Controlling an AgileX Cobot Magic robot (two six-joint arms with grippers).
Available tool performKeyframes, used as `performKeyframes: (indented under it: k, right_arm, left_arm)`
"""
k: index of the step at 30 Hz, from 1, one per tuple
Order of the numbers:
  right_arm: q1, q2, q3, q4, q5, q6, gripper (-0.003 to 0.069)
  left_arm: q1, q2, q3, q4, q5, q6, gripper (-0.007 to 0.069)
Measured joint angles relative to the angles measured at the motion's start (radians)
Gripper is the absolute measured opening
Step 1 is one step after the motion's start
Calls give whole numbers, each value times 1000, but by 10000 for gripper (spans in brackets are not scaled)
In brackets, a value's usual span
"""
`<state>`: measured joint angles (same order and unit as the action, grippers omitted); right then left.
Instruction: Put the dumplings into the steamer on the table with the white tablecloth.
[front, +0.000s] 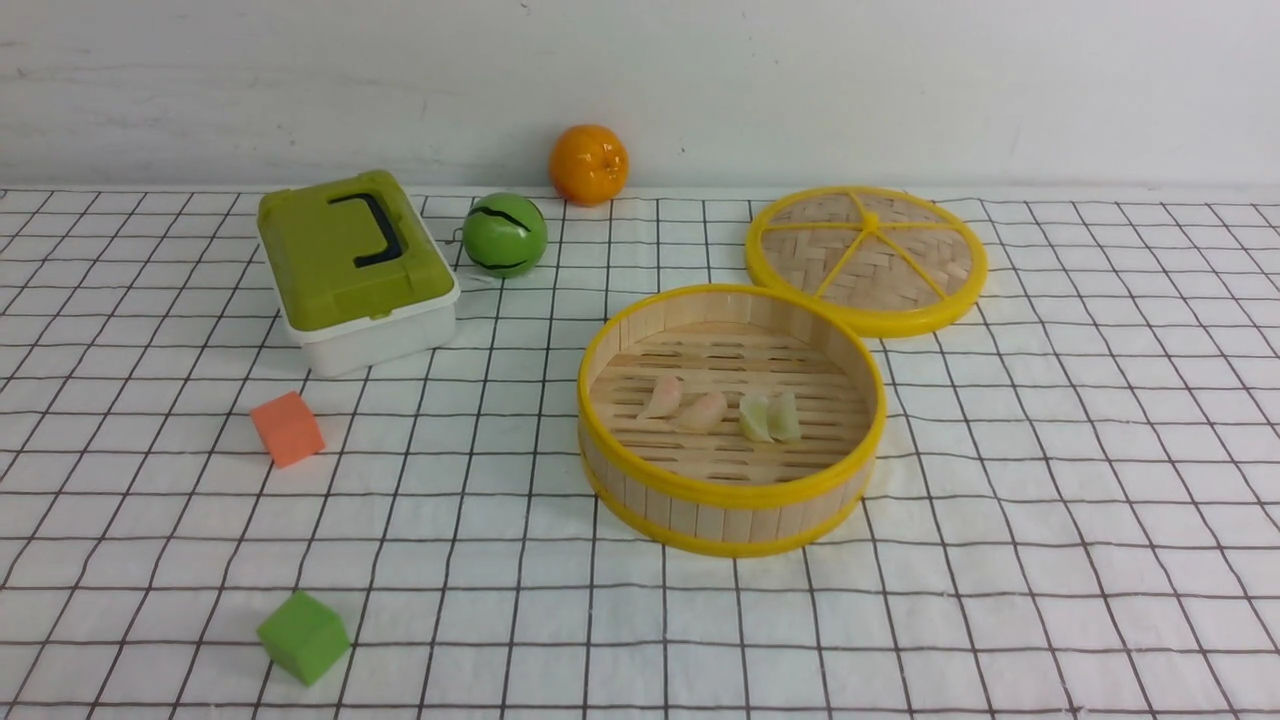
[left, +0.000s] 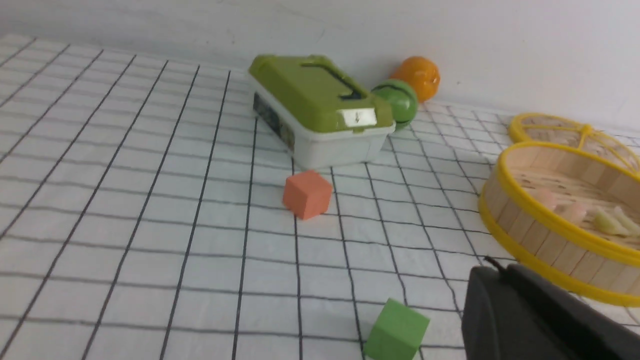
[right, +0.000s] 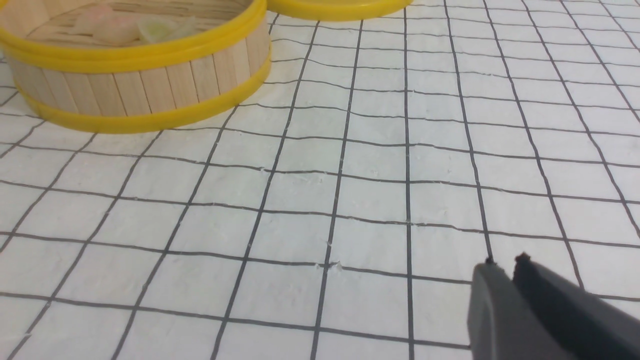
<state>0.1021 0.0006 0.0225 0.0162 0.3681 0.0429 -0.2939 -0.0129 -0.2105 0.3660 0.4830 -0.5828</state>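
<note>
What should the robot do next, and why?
Probably nothing more than keeping both arms back: all four dumplings already lie inside the steamer, two pink and two greenish. None is left on the table with the white tablecloth, and neither set of fingers holds anything.
</note>
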Motion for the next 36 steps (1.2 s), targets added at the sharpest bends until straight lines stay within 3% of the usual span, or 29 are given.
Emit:
performKeyframes:
  k: [3, 8, 14, 36]
  right_arm:
    - [0, 0, 0, 0, 0, 0, 62]
    - [0, 0, 0, 0, 0, 0, 70]
    - [0, 0, 0, 0, 0, 0, 76]
    - [0, 0, 0, 0, 0, 0, 104]
  left_arm:
    - [113, -1, 84, -151, -54, 125, -13]
    - [214, -1, 227, -381, -112, 341, -13]
    - [225, -1, 240, -438, -100, 472, -13]
    - [225, -1, 240, -441, -101, 496, -13]
